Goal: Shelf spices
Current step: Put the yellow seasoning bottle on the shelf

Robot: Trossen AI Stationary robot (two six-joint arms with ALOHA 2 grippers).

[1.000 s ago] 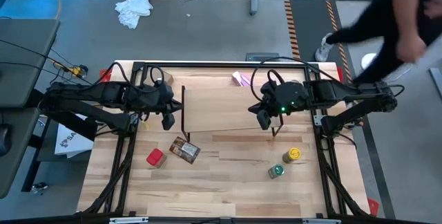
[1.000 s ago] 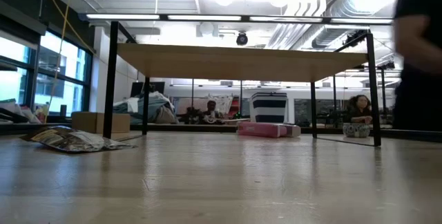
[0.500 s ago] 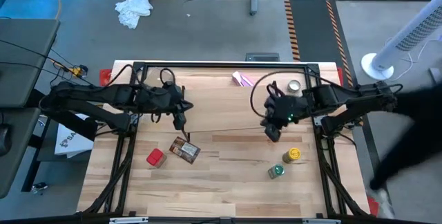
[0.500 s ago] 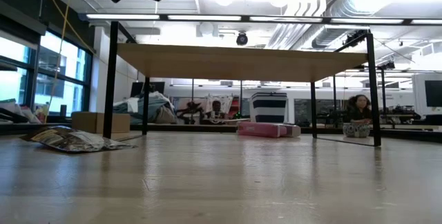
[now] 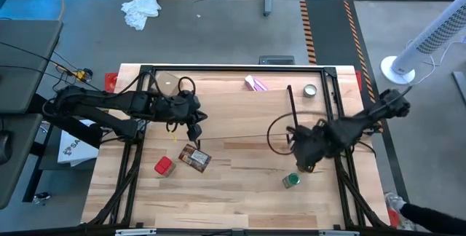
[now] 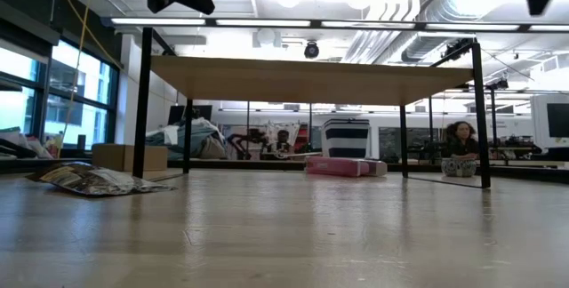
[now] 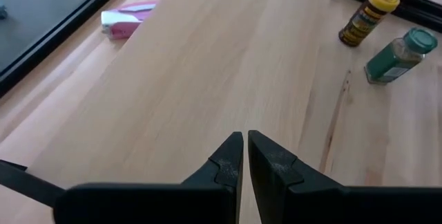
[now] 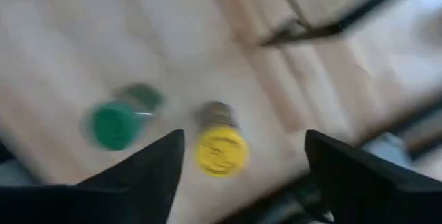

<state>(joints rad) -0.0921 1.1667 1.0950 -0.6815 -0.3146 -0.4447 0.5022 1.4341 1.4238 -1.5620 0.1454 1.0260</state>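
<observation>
The shelf (image 5: 240,112) is a light wood plank on thin black end frames, standing mid-table; it also shows in the low view (image 6: 311,79). The red boxy container (image 5: 163,166) and the flat orange-brown packet (image 5: 194,158) lie in front of its left end. The green-lidded jar (image 5: 291,181) stands near right. My right gripper (image 5: 306,157) hovers open over the yellow jar (image 8: 221,149), which it hides in the high view; its fingers stand on either side of the jar, above it. My left gripper (image 5: 193,129) is shut and empty over the shelf's left end.
A pink-purple packet (image 5: 254,83) lies behind the shelf at the far edge, and a small round silver tin stands to the right of the shelf's right end, level with its back edge. A tan cardboard box (image 6: 129,156) shows at the left in the low view. Bare wood lies along the table's near edge.
My right gripper has gone toward the table's near edge and a little right, from the shelf's right end to above the yellow jar. My left gripper has gone right and slightly nearer, to the shelf's left end. A person beyond the far right corner has walked off.
</observation>
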